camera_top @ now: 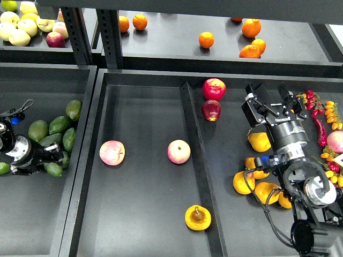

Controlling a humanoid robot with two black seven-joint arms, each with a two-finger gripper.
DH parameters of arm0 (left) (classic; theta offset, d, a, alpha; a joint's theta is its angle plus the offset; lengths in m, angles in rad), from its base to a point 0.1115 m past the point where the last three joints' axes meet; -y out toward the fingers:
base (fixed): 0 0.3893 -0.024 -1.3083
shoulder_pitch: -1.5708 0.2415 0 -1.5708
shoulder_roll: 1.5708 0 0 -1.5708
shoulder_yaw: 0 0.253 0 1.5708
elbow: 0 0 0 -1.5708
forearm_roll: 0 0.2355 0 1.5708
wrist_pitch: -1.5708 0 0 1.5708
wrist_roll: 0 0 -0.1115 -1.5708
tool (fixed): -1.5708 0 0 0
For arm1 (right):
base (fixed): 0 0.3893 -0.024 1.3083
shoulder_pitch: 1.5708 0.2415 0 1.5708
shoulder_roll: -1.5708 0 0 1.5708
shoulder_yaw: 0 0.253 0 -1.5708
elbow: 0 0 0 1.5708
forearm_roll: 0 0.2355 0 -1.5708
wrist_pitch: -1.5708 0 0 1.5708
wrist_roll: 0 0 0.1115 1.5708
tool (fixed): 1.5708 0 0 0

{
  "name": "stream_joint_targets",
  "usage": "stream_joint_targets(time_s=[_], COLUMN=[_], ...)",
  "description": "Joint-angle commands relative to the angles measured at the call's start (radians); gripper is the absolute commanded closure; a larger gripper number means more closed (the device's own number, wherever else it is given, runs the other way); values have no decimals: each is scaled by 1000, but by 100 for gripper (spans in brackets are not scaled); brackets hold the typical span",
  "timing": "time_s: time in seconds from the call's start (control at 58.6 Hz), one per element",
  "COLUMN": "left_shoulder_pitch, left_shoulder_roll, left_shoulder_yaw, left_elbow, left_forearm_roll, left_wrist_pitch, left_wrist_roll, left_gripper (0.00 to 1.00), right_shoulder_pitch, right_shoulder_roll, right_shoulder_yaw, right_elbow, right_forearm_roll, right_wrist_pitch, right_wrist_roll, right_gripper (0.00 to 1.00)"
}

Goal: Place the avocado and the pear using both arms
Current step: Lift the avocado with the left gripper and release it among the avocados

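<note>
My left gripper [47, 159] is low over the left tray [32, 214], shut on a dark green avocado [53, 169] at its tip. More avocados [58, 124] lie in a pile just beyond it. A yellow-orange pear [198, 218] with a brown pit lies in the middle tray near the front, by the divider [197, 160]. My right gripper [270, 101] hovers over the right tray, open and empty, just above a pile of yellow pears [259, 142].
Two pink apples [111, 153] [178, 151] lie in the middle tray. Red apples [214, 89] sit at the back of the right tray. Oranges [206, 39] are on the back shelf. Chillies [320, 128] lie far right. Pale apples [19, 36] are top left.
</note>
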State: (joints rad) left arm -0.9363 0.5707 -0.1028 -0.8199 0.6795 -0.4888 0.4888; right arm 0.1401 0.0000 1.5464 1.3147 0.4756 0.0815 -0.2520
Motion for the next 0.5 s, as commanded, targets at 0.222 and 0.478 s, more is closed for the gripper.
stream_joint_targets(time_s=[0.222,0.478], left_shoulder_pitch=[19,24], left_shoulder_roll=[-20,-20], left_shoulder_yaw=[-3,-20], left_elbow=[15,25], left_forearm_roll=[35,61], left_wrist_pitch=[0,0], left_wrist_roll=[0,0], left_gripper=[67,45], right_shoulder_pitch=[-20,-27], right_shoulder_roll=[0,0], right_shoulder_yaw=[0,-8], right_elbow=[1,3], right_forearm_roll=[0,0], right_wrist_pitch=[4,11], right_wrist_roll=[-3,-3], right_gripper=[0,0])
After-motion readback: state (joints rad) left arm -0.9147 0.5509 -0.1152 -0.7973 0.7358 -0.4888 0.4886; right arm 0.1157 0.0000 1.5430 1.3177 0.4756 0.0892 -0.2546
